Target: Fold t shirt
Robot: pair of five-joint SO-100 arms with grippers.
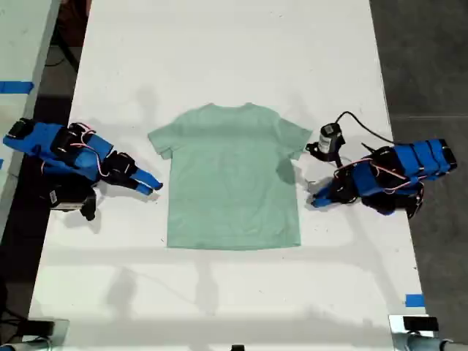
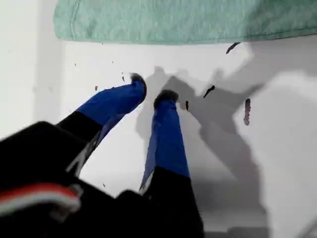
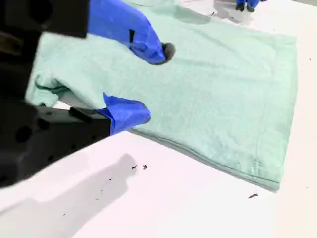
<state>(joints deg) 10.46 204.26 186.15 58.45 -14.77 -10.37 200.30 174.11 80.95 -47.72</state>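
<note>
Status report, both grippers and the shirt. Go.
My first gripper open, short of the t shirt. My second gripper mostly shut at its edge. Shirt flat, unfolded. Nothing in the way.

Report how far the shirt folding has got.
Done: nothing folded. The t shirt lies flat and spread on the table, both sleeves out.
In hand: nothing gripped. My first gripper hovers over bare table short of the shirt's edge, slightly open. My second gripper is mostly shut over the shirt's side edge.
Left: every fold.

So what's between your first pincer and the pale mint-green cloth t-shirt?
Only bare, dark-specked white table separates my first pincer from the t-shirt, in the first wrist view.
</note>
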